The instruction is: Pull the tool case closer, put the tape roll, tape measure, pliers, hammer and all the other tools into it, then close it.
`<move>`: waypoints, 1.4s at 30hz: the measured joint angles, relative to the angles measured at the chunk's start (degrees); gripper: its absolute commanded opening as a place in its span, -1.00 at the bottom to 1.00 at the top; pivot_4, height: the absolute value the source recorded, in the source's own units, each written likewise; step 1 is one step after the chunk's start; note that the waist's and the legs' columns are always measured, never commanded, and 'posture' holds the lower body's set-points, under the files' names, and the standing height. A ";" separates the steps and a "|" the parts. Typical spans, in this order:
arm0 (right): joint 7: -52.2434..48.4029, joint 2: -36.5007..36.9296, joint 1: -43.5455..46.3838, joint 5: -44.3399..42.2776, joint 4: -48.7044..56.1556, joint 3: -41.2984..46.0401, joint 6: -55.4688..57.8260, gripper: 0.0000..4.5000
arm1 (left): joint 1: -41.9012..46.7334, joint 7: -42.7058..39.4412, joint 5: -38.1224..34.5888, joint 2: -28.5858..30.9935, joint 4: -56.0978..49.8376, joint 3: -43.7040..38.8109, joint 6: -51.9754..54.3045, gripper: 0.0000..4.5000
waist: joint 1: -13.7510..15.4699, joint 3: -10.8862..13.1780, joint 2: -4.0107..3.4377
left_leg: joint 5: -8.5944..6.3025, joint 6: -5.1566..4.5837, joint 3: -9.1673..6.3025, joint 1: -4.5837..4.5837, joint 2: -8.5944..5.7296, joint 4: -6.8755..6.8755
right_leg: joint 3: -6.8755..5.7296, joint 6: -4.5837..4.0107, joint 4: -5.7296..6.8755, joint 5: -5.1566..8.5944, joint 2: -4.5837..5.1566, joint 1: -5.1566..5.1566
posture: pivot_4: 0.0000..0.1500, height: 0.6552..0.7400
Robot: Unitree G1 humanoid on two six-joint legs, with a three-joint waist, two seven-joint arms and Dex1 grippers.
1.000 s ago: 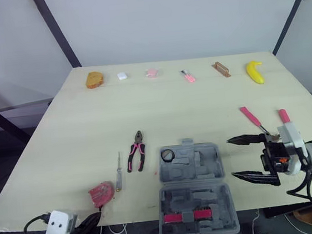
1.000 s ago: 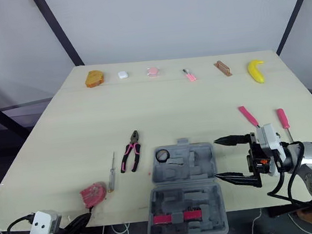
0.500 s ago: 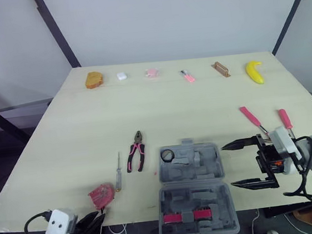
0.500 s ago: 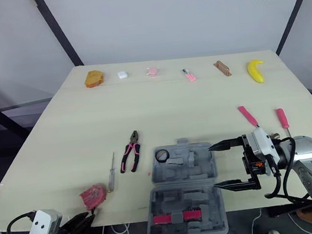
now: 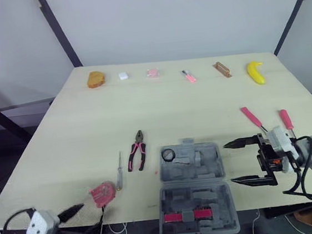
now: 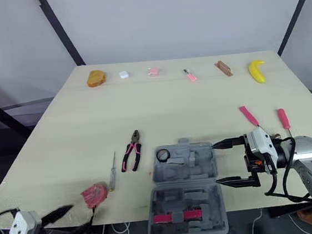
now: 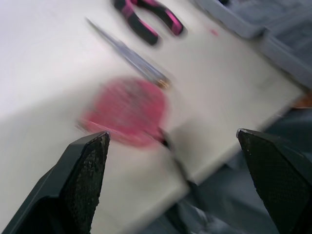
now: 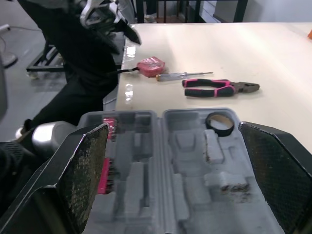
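The grey tool case [image 5: 194,199] lies open at the table's front edge, its handle toward the far side. A black tape roll [image 5: 168,155] sits in its far half. My right gripper [image 5: 230,163] stands open just right of the case, one finger by each half. Black-and-pink pliers [image 5: 136,150] and a thin screwdriver [image 5: 119,171] lie left of the case. The red tape measure [image 5: 102,193] rests near the front left edge. My left gripper [image 5: 93,216] hangs open over that edge, just short of the tape measure [image 7: 129,109]. Two pink-handled screwdrivers [image 5: 251,117] lie at the right.
Along the table's far edge stand an orange lump [image 5: 95,78], a white piece [image 5: 122,75], two small pink items [image 5: 152,72], a brown block [image 5: 222,69] and a banana [image 5: 255,72]. Pink bits [image 5: 180,216] sit in the case's near half. Cables hang below the front edge.
My left gripper has opened from shut and risen a little over the table edge. My right gripper has stayed at the case's right side.
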State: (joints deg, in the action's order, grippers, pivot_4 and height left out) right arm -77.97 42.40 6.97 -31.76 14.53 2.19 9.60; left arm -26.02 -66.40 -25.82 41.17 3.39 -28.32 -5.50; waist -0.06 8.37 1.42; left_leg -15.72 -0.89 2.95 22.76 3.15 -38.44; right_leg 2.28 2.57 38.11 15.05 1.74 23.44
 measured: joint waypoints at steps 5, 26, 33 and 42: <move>1.62 -0.45 0.12 0.06 0.40 -0.10 0.11 1.00 | 7.34 -3.45 2.29 2.03 6.17 4.26 -2.66 0.97 | -0.51 0.00 0.01 | 0.00 0.00 -0.01 0.02 0.00 0.01 | 0.08 0.03 -0.04 -0.02 0.03 0.02 | 1.00 1.00; 0.52 -0.49 5.79 -0.27 -0.12 -0.24 0.04 1.00 | 18.11 -3.76 9.99 2.03 26.47 12.53 -14.95 0.97 | -0.56 0.00 -0.01 | 0.00 0.00 -0.04 0.02 0.02 0.01 | 0.02 0.03 0.05 -0.02 0.04 0.02 | 1.00 1.00; -0.40 -1.00 5.68 -0.72 0.21 -1.33 0.24 1.00 | 19.17 -3.86 9.80 1.84 27.88 13.11 -15.88 0.39 | -0.52 -0.01 -0.01 | 0.00 0.00 -0.05 0.02 0.02 0.01 | 0.02 0.03 0.08 -0.03 0.05 0.02 | 1.00 1.00; -0.40 -1.10 5.45 -2.35 0.79 -1.43 1.32 1.00 | 19.63 -8.20 7.07 2.15 25.59 13.24 -15.96 0.39 | -0.32 0.00 0.00 | 0.00 0.00 -0.05 0.03 0.02 -0.01 | -0.02 0.02 0.11 -0.03 0.05 0.02 | 1.00 1.00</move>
State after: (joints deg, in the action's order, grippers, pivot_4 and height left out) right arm -78.37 41.30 12.42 -34.11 15.32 0.76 10.92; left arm -6.39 -74.60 -18.75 43.32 28.98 -15.07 -21.46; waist -0.38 8.37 1.42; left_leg -15.72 -0.89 2.90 22.79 3.18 -38.45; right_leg 2.26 2.59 38.22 15.03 1.79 23.46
